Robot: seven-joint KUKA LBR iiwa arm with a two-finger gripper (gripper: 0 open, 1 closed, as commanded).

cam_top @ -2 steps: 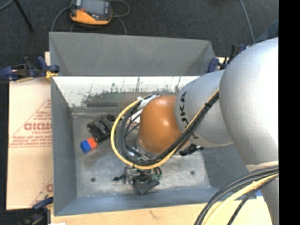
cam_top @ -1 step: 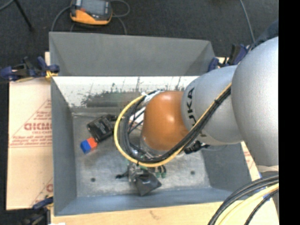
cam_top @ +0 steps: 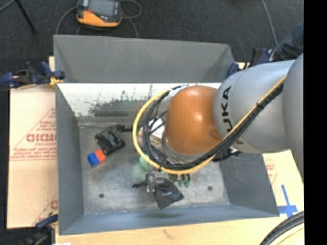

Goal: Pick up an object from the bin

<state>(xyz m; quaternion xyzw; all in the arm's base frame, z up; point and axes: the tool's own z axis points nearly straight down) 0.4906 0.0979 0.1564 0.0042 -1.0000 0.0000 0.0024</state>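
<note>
My gripper (cam_top: 153,182) hangs low over the front middle of the bin floor, just below the orange cover and its cables. A dark grey angular piece (cam_top: 167,196) lies right at its tip; I cannot tell whether it is held or only touched. A pale green thing (cam_top: 142,164) peeks out on the left of the gripper, partly hidden by the cables. Another small green bit (cam_top: 184,180) shows on its right.
A black blocky object (cam_top: 110,139) lies on the left part of the floor. A small blue and red block (cam_top: 95,158) sits just in front of it. The arm and its cover hide the bin's middle and right.
</note>
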